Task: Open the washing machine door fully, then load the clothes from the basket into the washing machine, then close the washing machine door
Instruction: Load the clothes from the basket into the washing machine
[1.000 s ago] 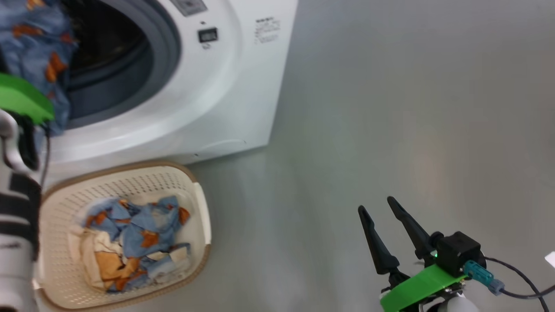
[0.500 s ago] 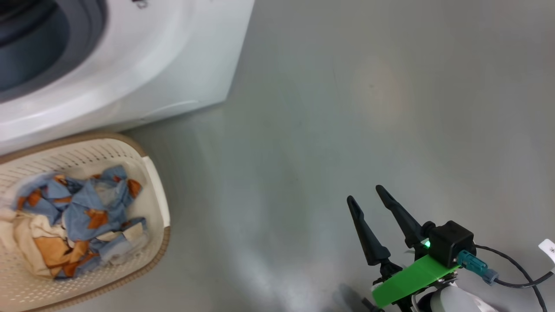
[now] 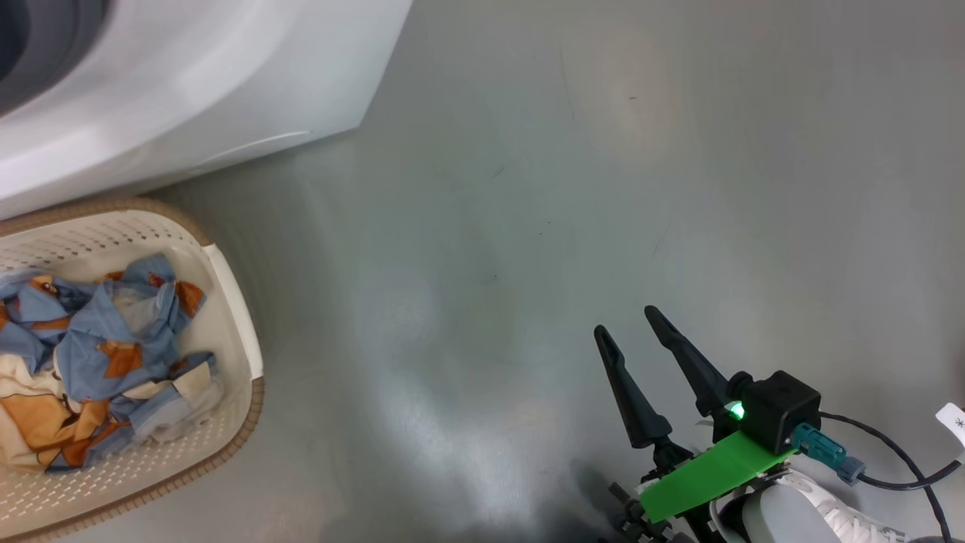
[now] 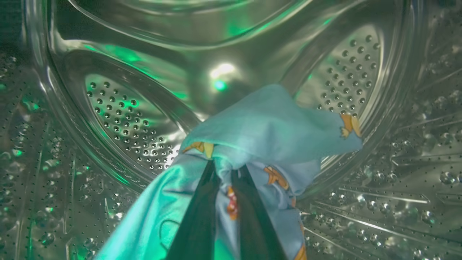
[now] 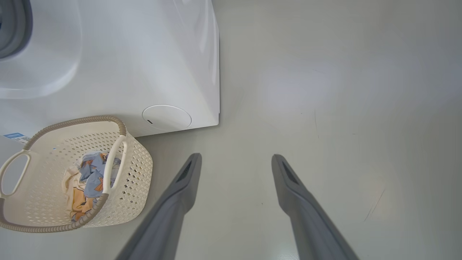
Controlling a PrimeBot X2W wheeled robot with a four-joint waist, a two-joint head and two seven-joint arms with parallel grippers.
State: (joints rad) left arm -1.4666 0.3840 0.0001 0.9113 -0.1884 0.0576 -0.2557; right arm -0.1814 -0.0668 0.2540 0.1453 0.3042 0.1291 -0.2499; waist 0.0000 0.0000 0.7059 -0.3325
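In the left wrist view my left gripper (image 4: 225,169) is shut on a light blue cloth with orange figures (image 4: 267,126), held inside the washing machine's steel perforated drum (image 4: 119,122). More of the clothes (image 3: 98,362) lie in the cream basket (image 3: 234,317) at the lower left of the head view, in front of the white washing machine (image 3: 196,83). My right gripper (image 3: 626,320) hangs open over the bare floor, well right of the basket. The basket (image 5: 139,162) with clothes (image 5: 88,173) and the washing machine (image 5: 144,54) also appear in the right wrist view. The washing machine door is out of view.
Grey floor (image 3: 603,151) spreads to the right of the machine and basket. A round service flap (image 5: 166,117) sits low on the machine's front. A black cable (image 3: 897,460) trails from my right wrist.
The head camera has swung to the right, so the machine and basket have slid left in the picture and the left arm has left it. The right gripper stays open but has moved down a little.
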